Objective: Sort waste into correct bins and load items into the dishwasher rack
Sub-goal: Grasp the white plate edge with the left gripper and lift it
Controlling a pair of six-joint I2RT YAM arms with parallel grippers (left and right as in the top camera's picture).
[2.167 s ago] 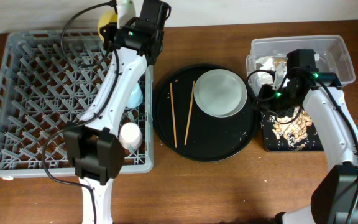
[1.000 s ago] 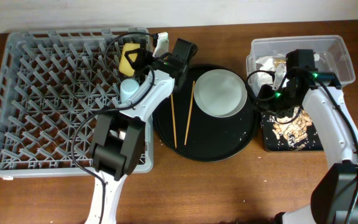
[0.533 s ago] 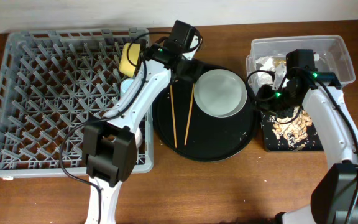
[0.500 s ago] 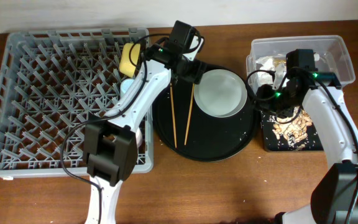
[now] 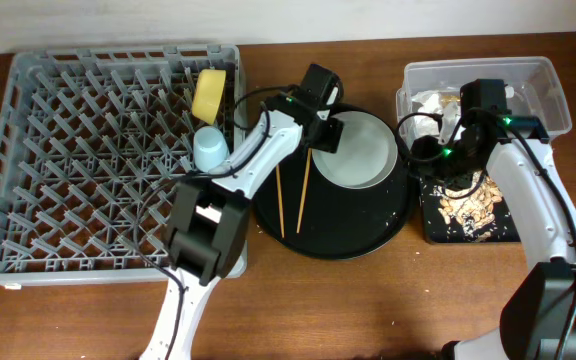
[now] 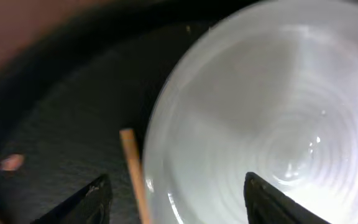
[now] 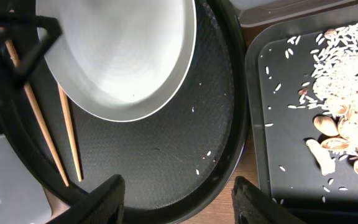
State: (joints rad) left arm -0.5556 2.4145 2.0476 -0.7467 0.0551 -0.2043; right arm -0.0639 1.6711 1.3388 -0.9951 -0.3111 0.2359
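— Nearest row?
— One round tray (image 5: 328, 235), black, on the worktop (image 5: 388, 310). Just right of it, one black bin (image 5: 430, 232), shallow, holding scraps (image 5: 465, 205): beige-brown pieces and white grains.

— On the round tray?
— Two chopsticks (image 5: 279, 200), side by side on its left part. One plate (image 5: 368, 160), pale grey, on its far part.

— Tools?
— Left tool (image 6: 178, 198): fingers spread wide, gripping nothing, low over the plate's left rim, one chopstick end showing between the fingers. Right tool (image 7: 182, 202): likewise spread and holding nothing, above the round tray's right edge, beside the black bin.

— The rack?
— One rack (image 5: 68, 180), grey, pegged, left of the round tray. In it: cup (image 5: 210, 150), light blue, near the right wall; bowl (image 5: 208, 92), yellow, standing on edge toward the far right corner.

— Farthest?
— One tub (image 5: 548, 100), clear, behind the black bin. White napkins (image 5: 430, 100) lie crumpled in its left end.
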